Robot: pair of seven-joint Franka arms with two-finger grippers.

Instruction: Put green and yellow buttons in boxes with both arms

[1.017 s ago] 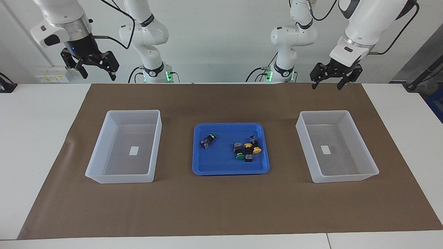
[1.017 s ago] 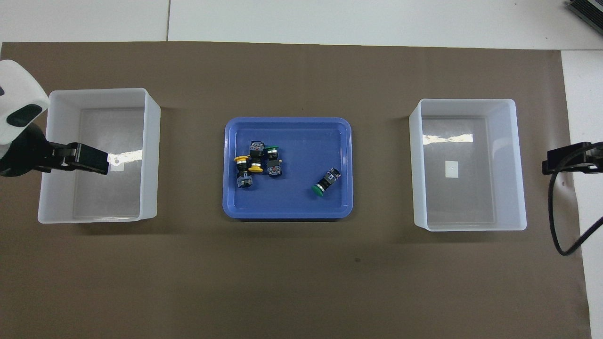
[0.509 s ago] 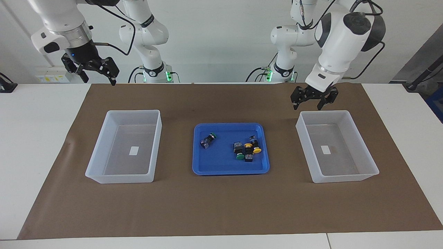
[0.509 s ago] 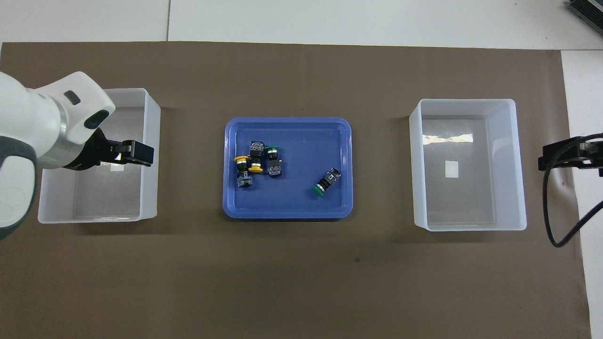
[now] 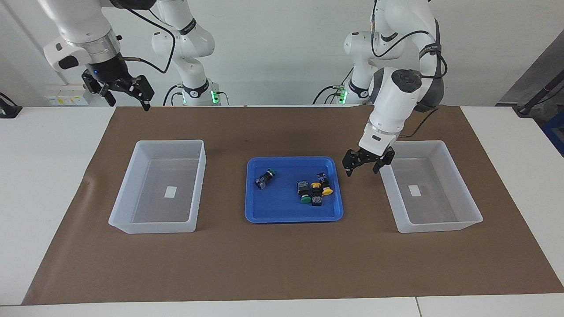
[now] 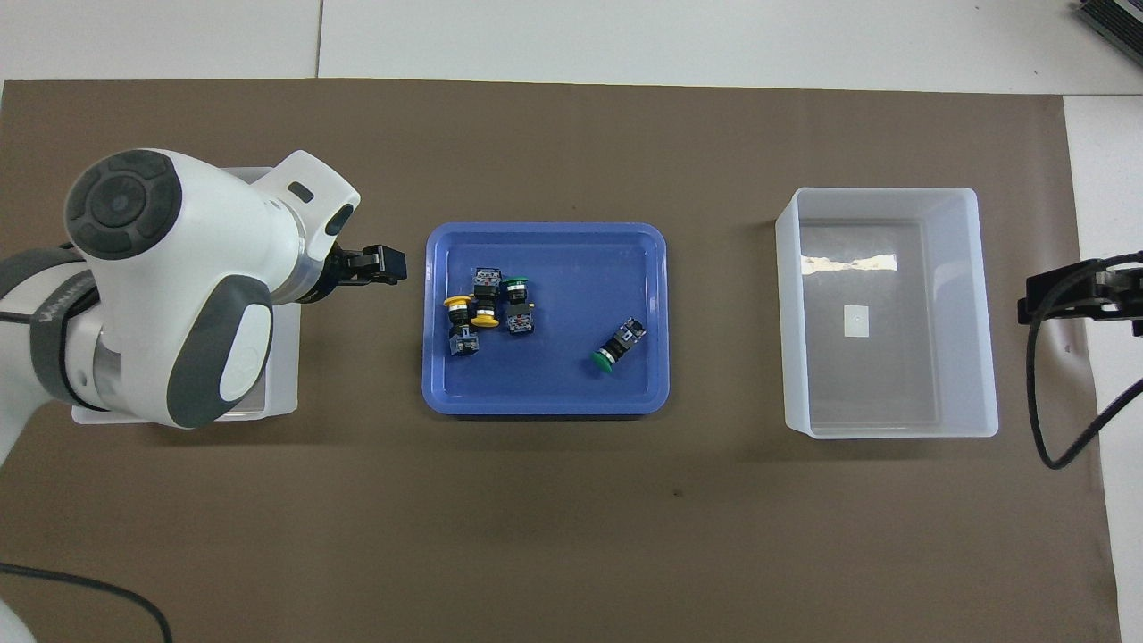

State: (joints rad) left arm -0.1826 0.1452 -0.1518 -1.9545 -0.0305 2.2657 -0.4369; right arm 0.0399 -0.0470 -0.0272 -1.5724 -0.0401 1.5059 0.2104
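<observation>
Inside blue tray (image 5: 264, 211): four buttons (image 5: 315, 192); both clear boxes (image 5: 132, 211) bare; both grippers (image 5: 362, 166) wide, unladen.

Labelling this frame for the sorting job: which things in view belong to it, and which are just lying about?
Belongs to the job:
- two green buttons and two yellow buttons in the blue tray
- two clear boxes, one at each arm's end
- left tool, open, beside the tray
- right tool, open, raised

Just lying about:
- brown mat

Facing camera high, toward robots; overhead steeply down; both share blue tray (image 5: 253, 213).
</observation>
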